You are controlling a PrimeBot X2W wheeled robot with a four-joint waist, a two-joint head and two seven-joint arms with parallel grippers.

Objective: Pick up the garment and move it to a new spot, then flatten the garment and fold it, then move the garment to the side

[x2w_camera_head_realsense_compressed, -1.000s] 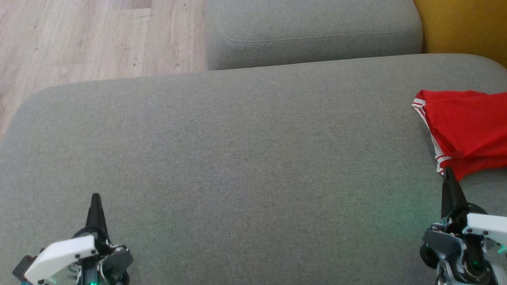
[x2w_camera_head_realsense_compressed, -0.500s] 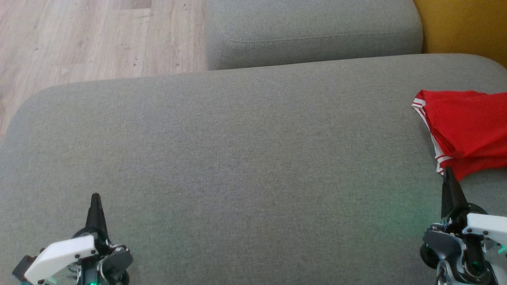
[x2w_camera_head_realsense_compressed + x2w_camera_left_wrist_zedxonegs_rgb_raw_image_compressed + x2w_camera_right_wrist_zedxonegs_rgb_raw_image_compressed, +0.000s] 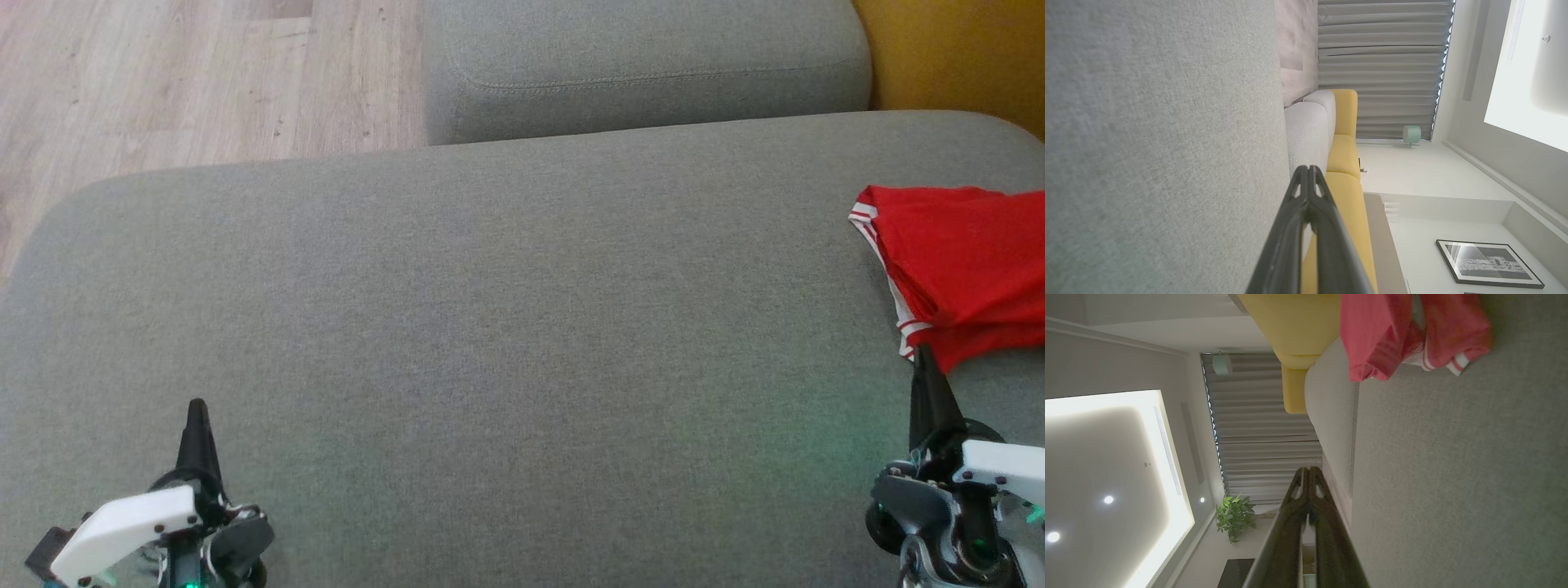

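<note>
I see the garment (image 3: 963, 261), red with white-striped trim, folded at the right edge of the grey cushion (image 3: 506, 327). My right wrist view shows it as two lobes, lying apart from the right gripper (image 3: 1308, 470). That one and the left gripper (image 3: 197, 406) have their fingers pressed together, holding nothing.

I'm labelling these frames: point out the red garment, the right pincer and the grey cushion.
red garment (image 3: 963, 261), head view, its flat red middle.
right pincer (image 3: 923, 359), head view, between its fingertips.
grey cushion (image 3: 490, 327), head view, bare fabric at centre.
</note>
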